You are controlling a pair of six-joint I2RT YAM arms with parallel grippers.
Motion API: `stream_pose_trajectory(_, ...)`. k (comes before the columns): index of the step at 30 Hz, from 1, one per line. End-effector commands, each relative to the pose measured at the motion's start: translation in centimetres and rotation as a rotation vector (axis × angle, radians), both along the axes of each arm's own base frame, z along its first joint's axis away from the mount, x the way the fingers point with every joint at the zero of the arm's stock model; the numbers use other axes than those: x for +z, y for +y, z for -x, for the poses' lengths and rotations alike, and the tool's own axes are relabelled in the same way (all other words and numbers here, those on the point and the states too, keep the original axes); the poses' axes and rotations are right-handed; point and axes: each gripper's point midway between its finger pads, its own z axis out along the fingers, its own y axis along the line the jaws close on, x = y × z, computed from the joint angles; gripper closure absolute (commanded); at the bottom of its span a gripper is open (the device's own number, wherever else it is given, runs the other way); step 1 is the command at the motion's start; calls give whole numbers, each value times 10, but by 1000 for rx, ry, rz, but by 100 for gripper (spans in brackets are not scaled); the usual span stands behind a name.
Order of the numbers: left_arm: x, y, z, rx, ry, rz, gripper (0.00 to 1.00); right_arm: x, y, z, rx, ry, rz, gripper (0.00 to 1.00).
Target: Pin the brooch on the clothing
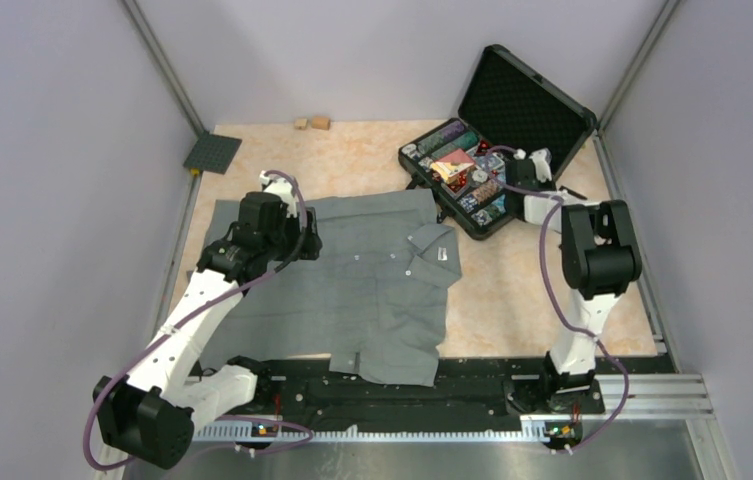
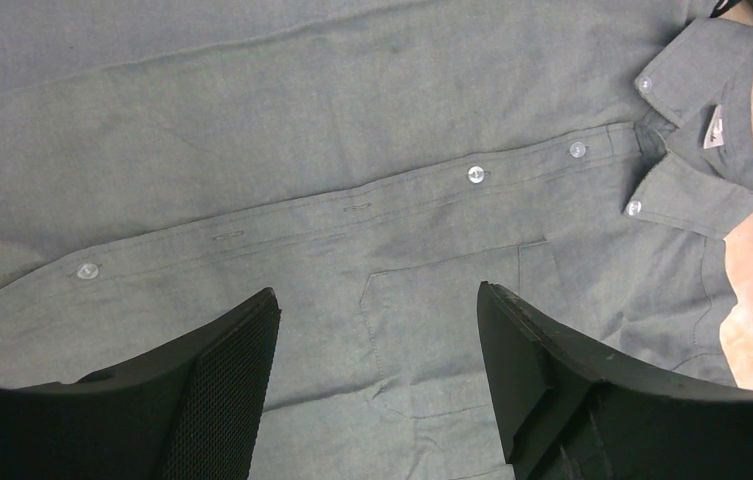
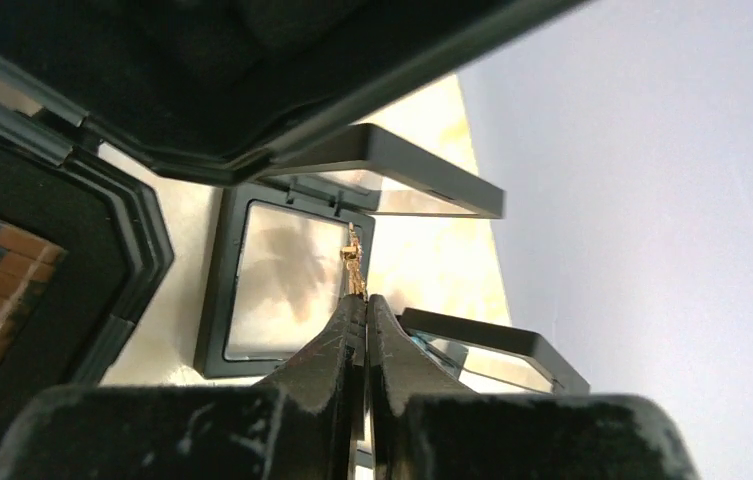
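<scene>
The clothing, a grey button-up shirt, lies flat on the table with its collar and white neck label toward the right. My left gripper hovers open over the chest pocket, just below the button placket, and holds nothing. At the right side of the open case, my right gripper is shut on a small gold brooch, which sticks out of the fingertips in front of a black display frame. In the top view the right gripper is partly hidden by its wrist.
A black hard case stands open at the back right, its tray full of colourful items. More black display frames lie beside it. A dark grey plate and two small wooden blocks sit at the back left.
</scene>
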Motion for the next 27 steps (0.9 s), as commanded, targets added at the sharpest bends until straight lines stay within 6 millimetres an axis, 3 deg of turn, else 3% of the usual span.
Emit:
stream_pose_trajectory(1,8,-10,-2,-65,-44,27,24,52,2,-2,-35,-160,-86,100)
stream_pose_trajectory(5,12,-16,2,-109,-54,50,24,70,12,9,-23,-213,-174,100)
stream_pose_trajectory(10,25,-26,6,-171,-116,90,24,92,44,19,71,-301,-391,100)
stream_pose_trajectory(15,37,-33,12,-229,-173,125,24,115,100,34,282,-345,-680,100)
stream_pose_trajectory(19,46,-53,21,-338,-191,200,25,128,151,53,469,-328,-890,100)
stream_pose_trajectory(27,80,-111,55,-664,-201,472,25,154,254,122,874,-182,-1246,100)
